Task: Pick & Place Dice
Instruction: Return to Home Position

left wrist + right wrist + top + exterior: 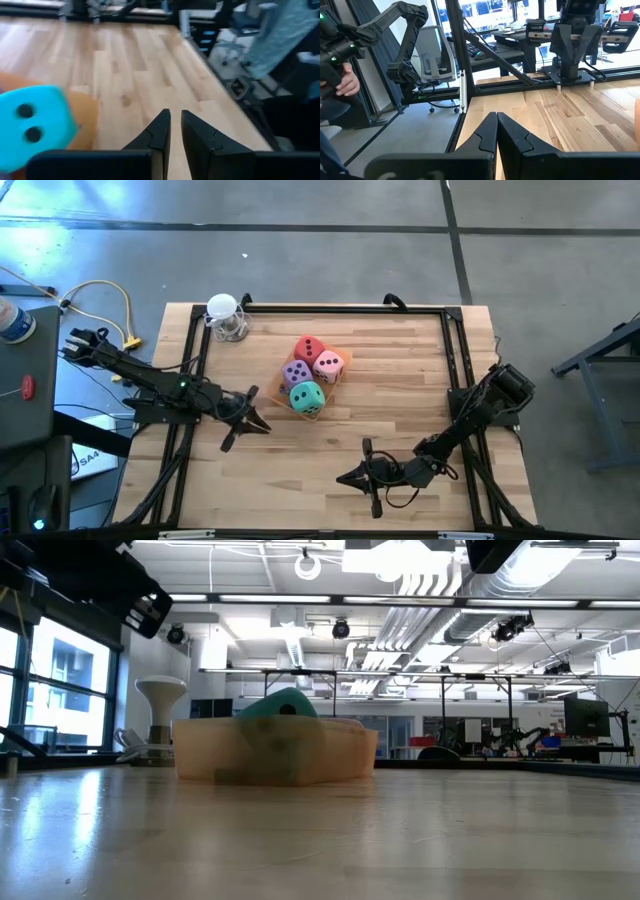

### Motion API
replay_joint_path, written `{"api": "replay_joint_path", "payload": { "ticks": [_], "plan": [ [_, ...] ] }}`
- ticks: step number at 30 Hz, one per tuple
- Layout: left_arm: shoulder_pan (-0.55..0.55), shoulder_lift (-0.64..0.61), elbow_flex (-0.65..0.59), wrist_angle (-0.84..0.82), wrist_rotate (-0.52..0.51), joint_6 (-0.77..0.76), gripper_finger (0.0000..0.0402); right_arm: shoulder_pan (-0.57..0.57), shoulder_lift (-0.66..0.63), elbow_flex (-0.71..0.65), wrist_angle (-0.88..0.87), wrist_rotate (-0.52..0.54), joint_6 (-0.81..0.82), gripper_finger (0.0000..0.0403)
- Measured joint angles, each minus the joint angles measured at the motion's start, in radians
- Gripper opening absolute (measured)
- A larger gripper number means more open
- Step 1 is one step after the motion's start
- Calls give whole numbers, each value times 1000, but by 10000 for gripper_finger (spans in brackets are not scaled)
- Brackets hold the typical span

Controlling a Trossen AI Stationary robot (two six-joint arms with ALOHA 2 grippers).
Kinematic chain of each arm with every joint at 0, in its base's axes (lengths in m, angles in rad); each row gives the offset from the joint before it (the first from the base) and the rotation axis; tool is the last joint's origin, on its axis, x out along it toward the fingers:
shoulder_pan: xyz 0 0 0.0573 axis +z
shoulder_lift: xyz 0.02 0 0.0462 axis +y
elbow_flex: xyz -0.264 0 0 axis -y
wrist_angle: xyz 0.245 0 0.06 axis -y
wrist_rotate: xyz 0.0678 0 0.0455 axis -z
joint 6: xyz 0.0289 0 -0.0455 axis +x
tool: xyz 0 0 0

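Supporting surface: pale wood, tray near its centre.
Tray: translucent orange, rectangular.
Left end effector: at the tray's 8 o'clock, clear of it, fingers nearly together, empty.
Right end effector: at the tray's 5 o'clock, well apart, fingers together, empty.
Dice in tray: red die 12 o'clock, pink die 3, purple die 9, teal-green die 6.

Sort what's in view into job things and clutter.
Job: red die, pink die, purple die, teal die, all in the orange tray; left pincer; right pincer.
Lying about: white stand at the table's corner; yellow cable beside the table.
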Motion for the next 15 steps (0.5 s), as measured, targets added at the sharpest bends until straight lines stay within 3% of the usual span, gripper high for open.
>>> {"api": "replay_joint_path", "payload": {
  "ticks": [15],
  "plan": [
    [-8,-16,0,-41,-54,-7,40,0,0,0,0,-1,0,2]
  ]
}}
